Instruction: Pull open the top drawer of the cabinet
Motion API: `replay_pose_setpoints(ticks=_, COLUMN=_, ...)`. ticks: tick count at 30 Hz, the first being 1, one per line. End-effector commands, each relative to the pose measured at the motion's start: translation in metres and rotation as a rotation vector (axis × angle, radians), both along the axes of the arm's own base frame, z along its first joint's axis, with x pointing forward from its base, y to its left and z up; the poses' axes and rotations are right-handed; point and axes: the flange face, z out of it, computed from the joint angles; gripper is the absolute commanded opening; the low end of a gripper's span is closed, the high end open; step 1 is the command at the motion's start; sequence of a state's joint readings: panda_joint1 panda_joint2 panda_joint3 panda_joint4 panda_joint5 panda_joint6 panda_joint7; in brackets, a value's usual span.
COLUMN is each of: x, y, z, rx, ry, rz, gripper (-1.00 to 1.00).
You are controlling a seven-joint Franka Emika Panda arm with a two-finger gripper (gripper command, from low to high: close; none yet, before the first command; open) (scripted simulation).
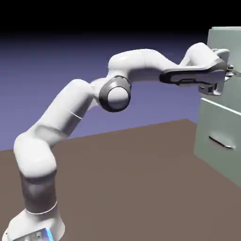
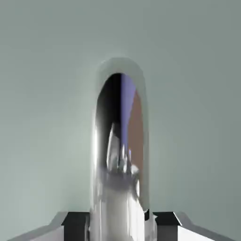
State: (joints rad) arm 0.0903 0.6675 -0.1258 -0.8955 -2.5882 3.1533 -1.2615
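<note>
Filling the hand view's middle, the shiny handle (image 2: 120, 155) sits pinched in the hand (image 2: 120, 221). At the exterior view's upper right, the top drawer (image 1: 225, 42) looks barely open. Pulling off-line could slip the grip off the slim bar.

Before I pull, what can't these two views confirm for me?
- Exterior view: the pincer and the top drawer handle are cut off by the right edge and covered by the hand.
- Hand view: the handle fills the middle, hiding the pad contact; its near end is out of frame.
</note>
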Motion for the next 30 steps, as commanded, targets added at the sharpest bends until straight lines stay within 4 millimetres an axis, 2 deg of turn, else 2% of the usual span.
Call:
replay_pose_setpoints(ticks=1, x=-0.004, y=0.002, z=0.000, rx=0.000, ry=0.001, rz=0.003, gripper=-1.00)
replay_pose_setpoints(ticks=9, x=-0.040, y=0.002, z=0.000, rx=0.001, ry=0.001, rz=0.003, gripper=-1.00)
replay_pose_setpoints(ticks=16, x=-0.084, y=0.002, z=0.000, rx=0.001, ry=0.001, rz=0.003, gripper=-1.00)
replay_pose_setpoints(ticks=23, x=-0.140, y=0.002, z=0.000, rx=0.000, ry=0.001, rz=0.003, gripper=-1.00)
replay_pose_setpoints(ticks=30, x=-0.208, y=0.001, z=0.000, rx=0.001, ry=0.001, rz=0.003, gripper=-1.00)
